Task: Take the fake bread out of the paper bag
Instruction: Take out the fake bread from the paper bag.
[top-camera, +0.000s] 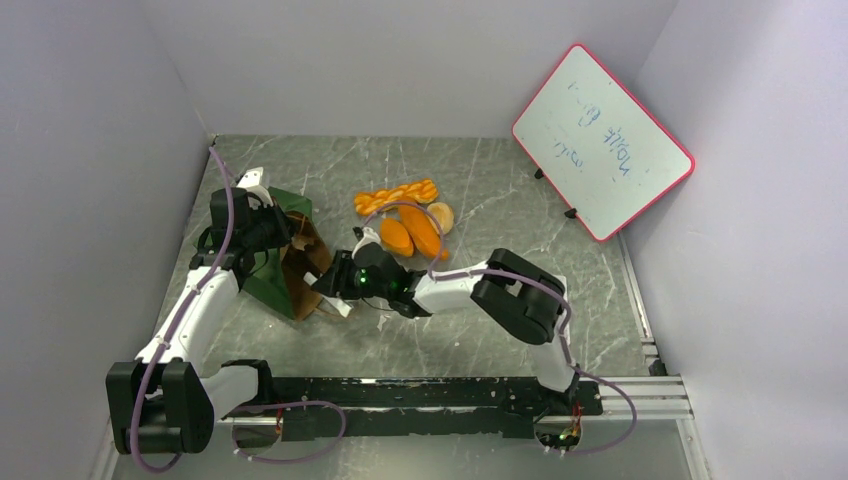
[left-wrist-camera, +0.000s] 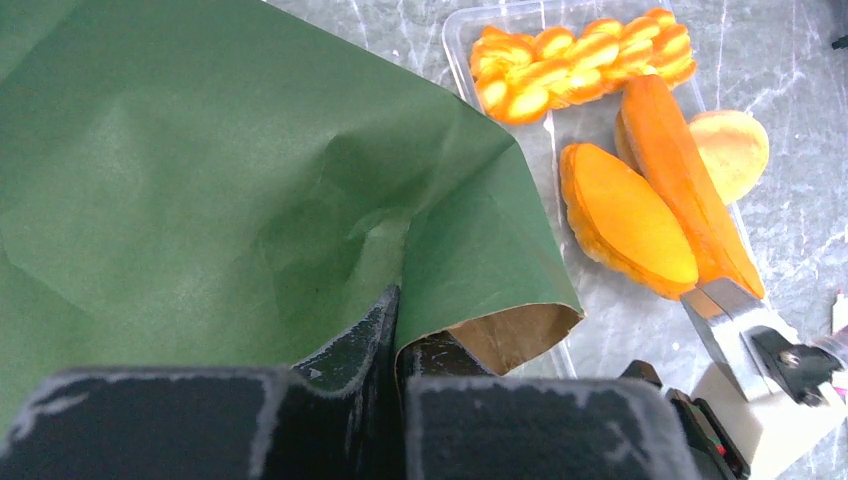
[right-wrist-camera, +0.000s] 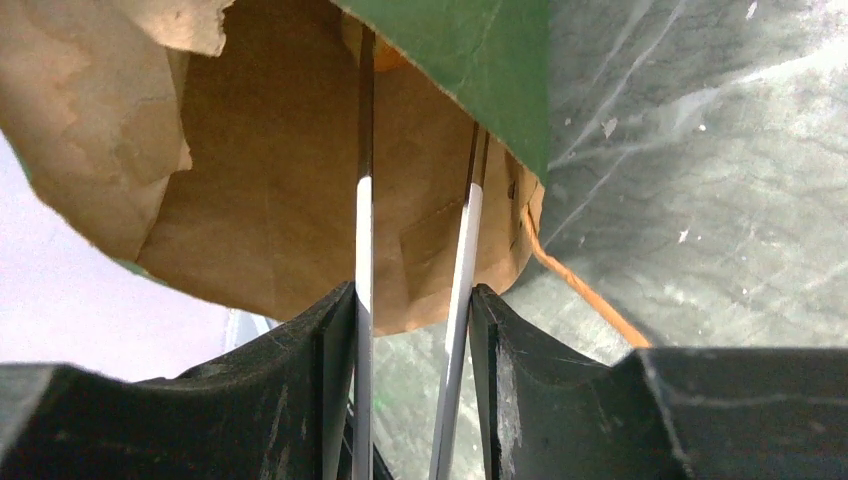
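The left claw (left-wrist-camera: 398, 340) is clenched on the rim of the paper bag (left-wrist-camera: 200, 170). The bag is tilted on the counter (top-camera: 420, 345) with its mouth toward the right arm. The right claw (right-wrist-camera: 412, 300) grasps a pair of metal tongs (right-wrist-camera: 364, 230), and both blades reach into the bag's brown inside.

Deep between the blades shows an orange bit, probably fake bread (right-wrist-camera: 385, 58), though most of it is hidden. To do this well, the blades should straddle that piece before squeezing. The left claw should keep the mouth open and steady so the paper does not fold over the tips.

The bag's tan handle (right-wrist-camera: 580, 290) lies just beside one blade and could snag. Other loaves and rolls (left-wrist-camera: 625, 215) lie in a clear tray (left-wrist-camera: 470, 25) near the bag. A whiteboard (top-camera: 600, 140) leans well apart.
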